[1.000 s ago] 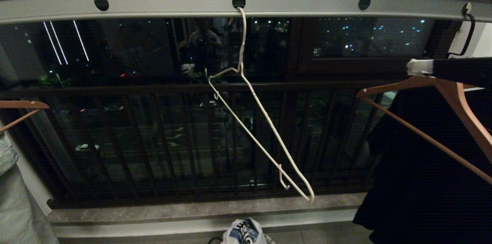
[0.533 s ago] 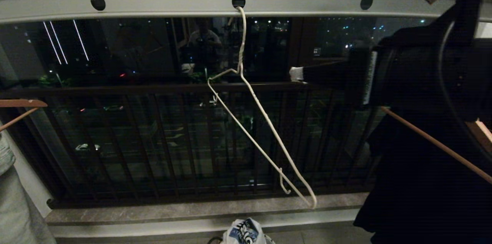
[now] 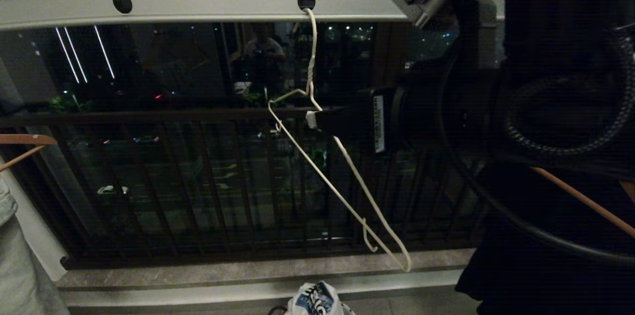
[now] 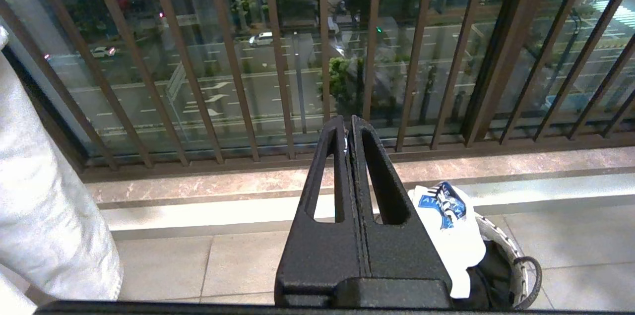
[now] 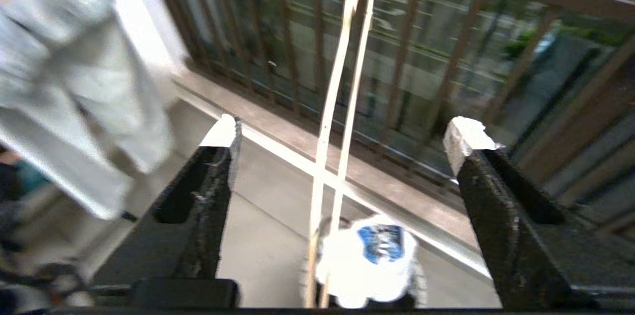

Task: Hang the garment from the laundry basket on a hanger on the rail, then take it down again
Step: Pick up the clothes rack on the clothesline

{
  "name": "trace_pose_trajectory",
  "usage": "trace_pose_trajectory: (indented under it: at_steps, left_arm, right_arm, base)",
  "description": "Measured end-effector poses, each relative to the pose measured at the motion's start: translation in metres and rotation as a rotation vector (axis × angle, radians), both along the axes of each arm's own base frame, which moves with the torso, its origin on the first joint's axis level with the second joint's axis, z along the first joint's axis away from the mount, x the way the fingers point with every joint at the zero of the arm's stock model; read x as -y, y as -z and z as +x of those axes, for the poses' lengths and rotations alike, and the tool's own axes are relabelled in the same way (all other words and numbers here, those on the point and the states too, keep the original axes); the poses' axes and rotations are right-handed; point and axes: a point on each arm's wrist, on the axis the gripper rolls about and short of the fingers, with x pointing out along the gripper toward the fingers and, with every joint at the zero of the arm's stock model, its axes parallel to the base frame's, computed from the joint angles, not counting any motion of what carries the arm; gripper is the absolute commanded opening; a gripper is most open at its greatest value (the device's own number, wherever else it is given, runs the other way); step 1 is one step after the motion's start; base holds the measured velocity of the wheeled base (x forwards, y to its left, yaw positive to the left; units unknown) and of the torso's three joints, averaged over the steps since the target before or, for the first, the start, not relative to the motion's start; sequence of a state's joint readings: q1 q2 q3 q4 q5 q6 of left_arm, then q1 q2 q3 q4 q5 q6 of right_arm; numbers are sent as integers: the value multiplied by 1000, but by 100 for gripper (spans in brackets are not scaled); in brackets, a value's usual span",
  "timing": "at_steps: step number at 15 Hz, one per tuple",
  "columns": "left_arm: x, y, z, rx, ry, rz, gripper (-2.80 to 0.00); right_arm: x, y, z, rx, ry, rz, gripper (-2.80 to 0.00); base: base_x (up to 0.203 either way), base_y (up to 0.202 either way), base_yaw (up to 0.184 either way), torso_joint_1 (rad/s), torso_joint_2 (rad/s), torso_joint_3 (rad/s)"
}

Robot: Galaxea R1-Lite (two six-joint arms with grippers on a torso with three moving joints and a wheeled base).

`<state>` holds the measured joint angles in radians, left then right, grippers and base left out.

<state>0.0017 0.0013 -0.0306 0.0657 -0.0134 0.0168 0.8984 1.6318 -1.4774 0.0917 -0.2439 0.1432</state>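
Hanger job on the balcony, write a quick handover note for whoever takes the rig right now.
Right gripper: open, up at the hanger, wire between its fingers, not gripped.
Left gripper: shut, empty, parked low facing the railing.
Hanger: bare, hooked in a hole of the rail, hanging tilted.
T-shirt: in the basket on the floor below.
Done: nothing hung so far.
Left: get hold of the hanger, put the T-shirt on it, hang it on the rail, then take it down.

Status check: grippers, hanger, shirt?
Right gripper open, straddling the hanger just below its neck. Left gripper shut, parked low. Hanger hooked on the rail; shirt in the basket. Nothing in the way.
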Motion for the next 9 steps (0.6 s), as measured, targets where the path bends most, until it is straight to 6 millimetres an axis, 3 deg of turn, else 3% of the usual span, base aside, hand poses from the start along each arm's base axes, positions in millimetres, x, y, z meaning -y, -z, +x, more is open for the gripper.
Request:
trace_pose_trajectory:
  at_steps: [9]
  left_arm:
    - [0,0,0,0,0,0,-280]
  right_arm:
    - [-19,29,14,-16,16,-171,0]
  base:
    - [0,0,0,0,0,0]
